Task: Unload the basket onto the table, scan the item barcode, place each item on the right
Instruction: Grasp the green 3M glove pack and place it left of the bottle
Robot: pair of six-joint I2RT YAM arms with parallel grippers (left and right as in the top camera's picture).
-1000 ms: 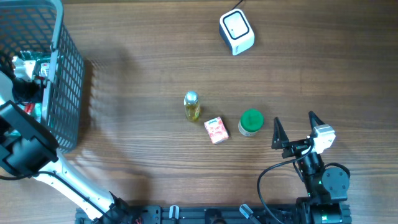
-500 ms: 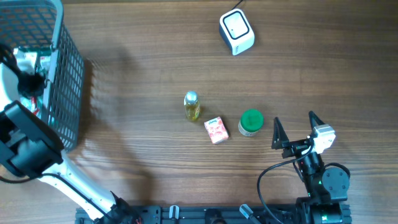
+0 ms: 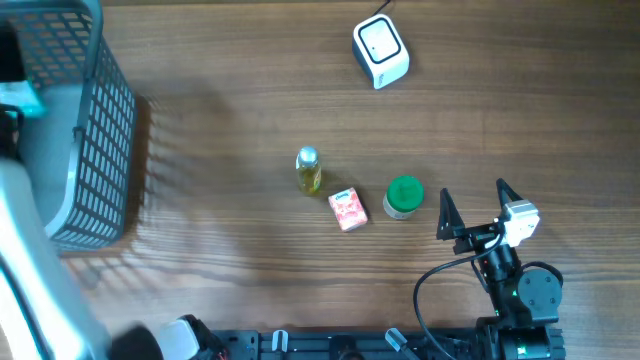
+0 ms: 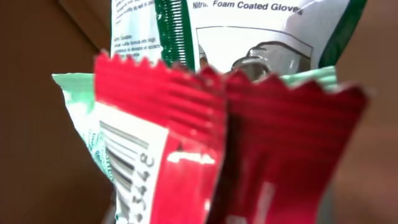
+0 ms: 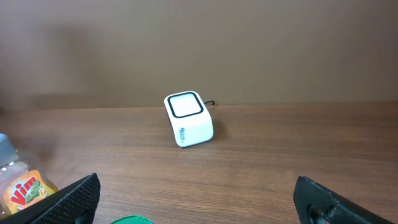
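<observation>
Now your job is the carry to the scanner, so get the presentation right. The left gripper's fingers show in no view, but its jaws are closed, and judging by the left wrist camera they are clamped on the glossy red foil packet with the crimped edge [image 4: 280,162], which fills that view against a blurred brown background. That puts it in the air on the left arm [image 3: 25,250], beside the grey mesh plastic basket [image 3: 100,150]. A green-and-white pack of foam coated gloves [image 4: 249,25] sits directly behind the packet; you cannot tell whether it is pinched too, so move gently in case it drops or swings across the code. The white barcode label [image 4: 127,168] runs down the packet's left face. Turn that face squarely toward the dark-framed window of the white cube-shaped scanner [image 3: 380,52], well away across the table. Foil creases and shines, so tilt it slightly to avoid glare and pause while it reads. Pass behind the small yellow bottle [image 3: 309,170]. The right gripper [image 3: 472,195] rests with its jaws spread wide and empty; leave it there.
</observation>
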